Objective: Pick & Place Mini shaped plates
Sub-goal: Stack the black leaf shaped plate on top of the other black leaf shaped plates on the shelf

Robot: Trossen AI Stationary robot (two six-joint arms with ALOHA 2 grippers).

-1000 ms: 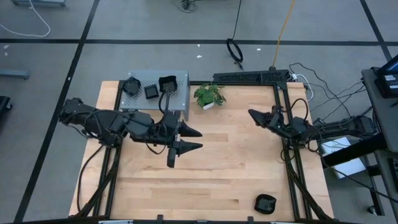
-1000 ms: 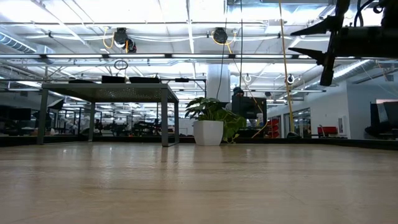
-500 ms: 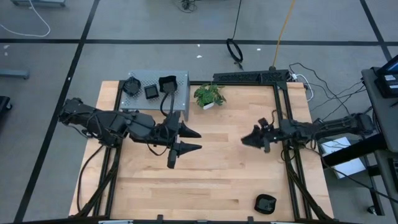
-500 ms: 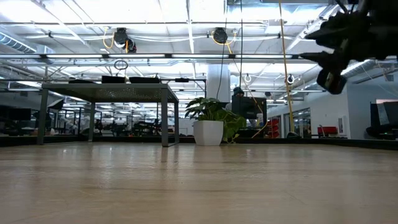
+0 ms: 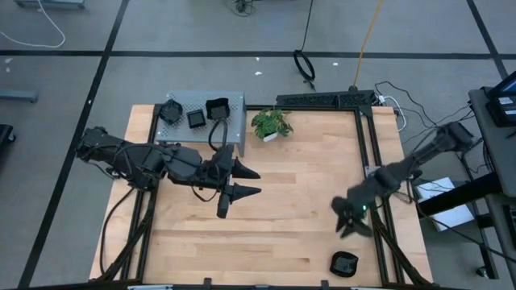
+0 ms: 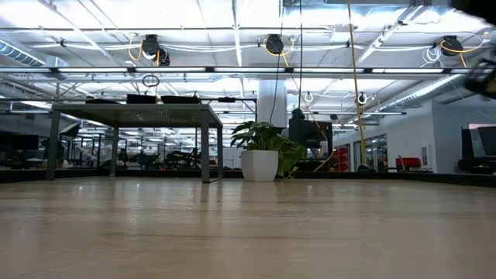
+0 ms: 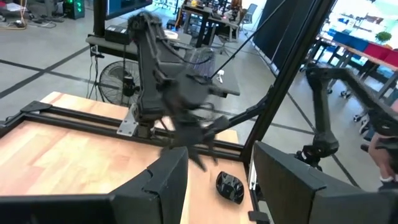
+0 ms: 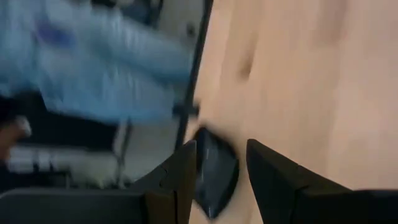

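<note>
Wooden table (image 5: pixel 282 209), grey tray (image 5: pixel 234 109) off its far-left corner holding three black mini plates (image 5: pixel 196 118), fourth plate (image 5: pixel 344 263) near-right, right gripper (image 5: pixel 351 219) fingers part open in the air short of it, left gripper (image 5: pixel 242 181) spread mid-table.

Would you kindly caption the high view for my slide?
Right gripper part open in the air short of a black mini plate near the table edge; left gripper waits open mid-table.

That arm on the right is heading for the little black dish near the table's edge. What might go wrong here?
The mini plate lies close to the table's front edge, so a nudge from the right gripper might push it off. The dish looks glossy and shallow, so the open fingers may slip off its rim. The left gripper waits mid-table, well apart, so a collision seems unlikely.
</note>
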